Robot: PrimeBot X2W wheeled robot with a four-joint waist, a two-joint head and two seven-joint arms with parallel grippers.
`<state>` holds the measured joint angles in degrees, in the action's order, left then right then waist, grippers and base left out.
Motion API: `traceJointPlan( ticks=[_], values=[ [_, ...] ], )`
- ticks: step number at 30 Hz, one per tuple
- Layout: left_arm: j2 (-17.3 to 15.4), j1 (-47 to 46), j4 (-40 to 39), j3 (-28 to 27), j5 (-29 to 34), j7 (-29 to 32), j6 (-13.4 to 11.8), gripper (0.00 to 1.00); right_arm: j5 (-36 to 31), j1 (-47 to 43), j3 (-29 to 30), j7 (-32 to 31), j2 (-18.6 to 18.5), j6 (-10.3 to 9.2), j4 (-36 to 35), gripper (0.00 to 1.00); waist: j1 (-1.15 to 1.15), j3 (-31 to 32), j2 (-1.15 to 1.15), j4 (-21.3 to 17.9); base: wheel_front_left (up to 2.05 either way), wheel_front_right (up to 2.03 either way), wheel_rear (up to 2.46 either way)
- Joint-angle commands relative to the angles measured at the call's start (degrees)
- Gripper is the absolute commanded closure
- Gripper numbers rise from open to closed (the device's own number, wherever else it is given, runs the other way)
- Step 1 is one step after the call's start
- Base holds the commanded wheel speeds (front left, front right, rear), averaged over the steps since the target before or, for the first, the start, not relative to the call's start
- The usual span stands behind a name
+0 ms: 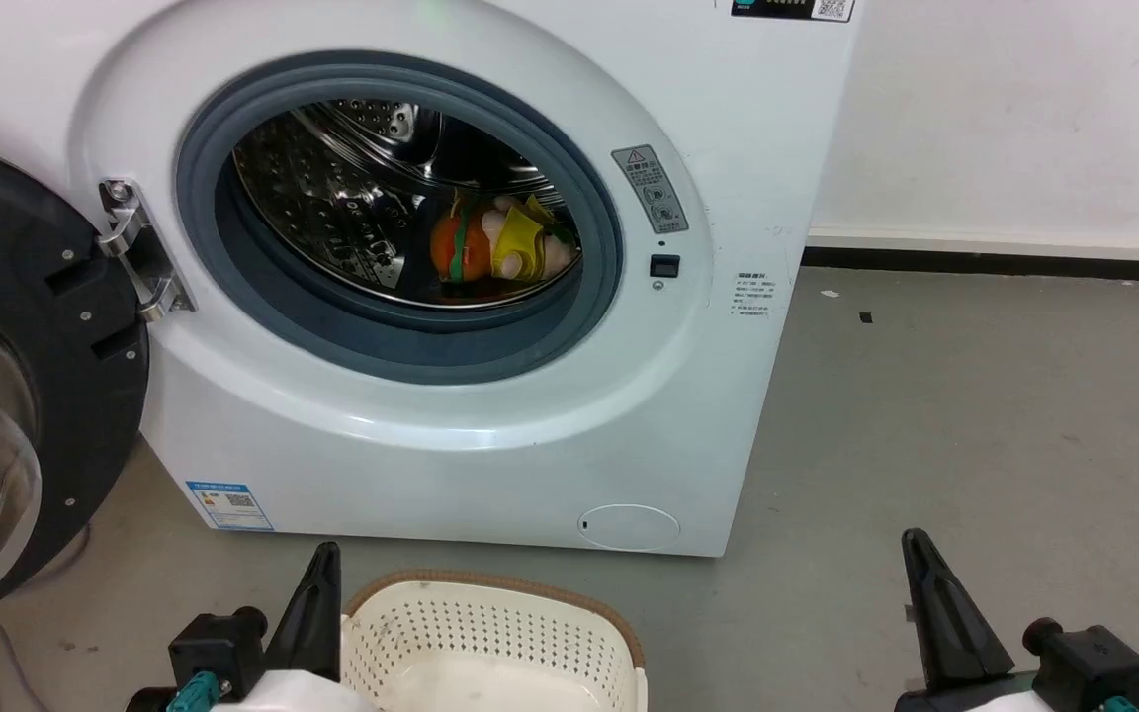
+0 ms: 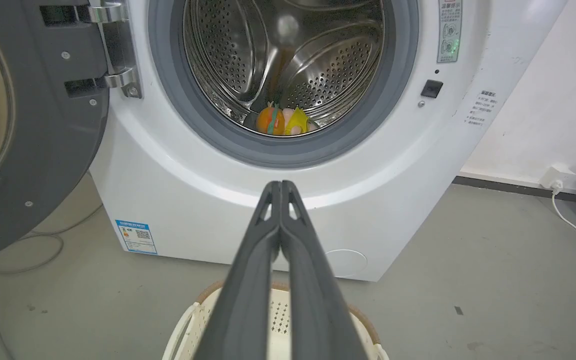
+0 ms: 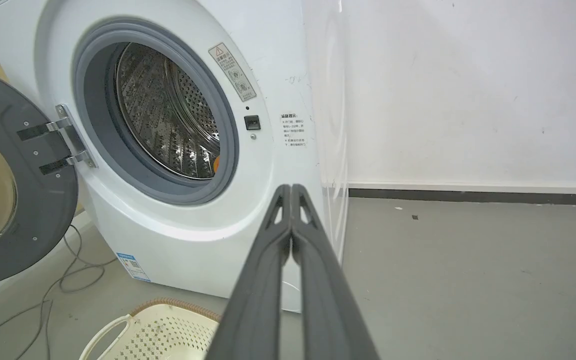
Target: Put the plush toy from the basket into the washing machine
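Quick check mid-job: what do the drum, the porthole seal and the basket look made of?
Drum: shiny perforated metal, likely stainless steel; it mirrors light. Porthole seal: matte grey, probably rubber. Basket: cream moulded plastic, it seems, punched with holes; brown rim looks woven, possibly imitation.

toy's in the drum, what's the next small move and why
Probably just stop and leave the arms low: the plush toy lies in the drum of the washing machine, the visible part of the basket holds nothing, and the left gripper and right gripper are both shut on nothing. At most, the left gripper could push the open door closed.
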<state>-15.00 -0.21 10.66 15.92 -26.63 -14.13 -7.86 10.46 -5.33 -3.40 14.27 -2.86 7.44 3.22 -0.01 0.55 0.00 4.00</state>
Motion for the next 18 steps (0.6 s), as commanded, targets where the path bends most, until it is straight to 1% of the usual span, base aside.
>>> traceJointPlan(
  ticks=[1, 18],
  values=[
    [0.43, 0.01, -0.46, -0.49, 1.04, 0.24, 0.37, 1.0, -0.52, 0.27, 0.13, -0.3, 0.0, 0.0, -0.16, 1.0, 0.01, -0.01, 0.0, -0.06, 0.0, 0.0, 0.0],
    [2.2, 0.04, -2.0, -2.83, 4.92, 2.34, 1.51, 1.0, -2.03, 1.04, 0.63, -2.41, 0.0, 0.01, -0.62, 1.0, 0.01, -0.09, 0.0, -0.65, 0.0, 0.0, 0.0]
  ],
)
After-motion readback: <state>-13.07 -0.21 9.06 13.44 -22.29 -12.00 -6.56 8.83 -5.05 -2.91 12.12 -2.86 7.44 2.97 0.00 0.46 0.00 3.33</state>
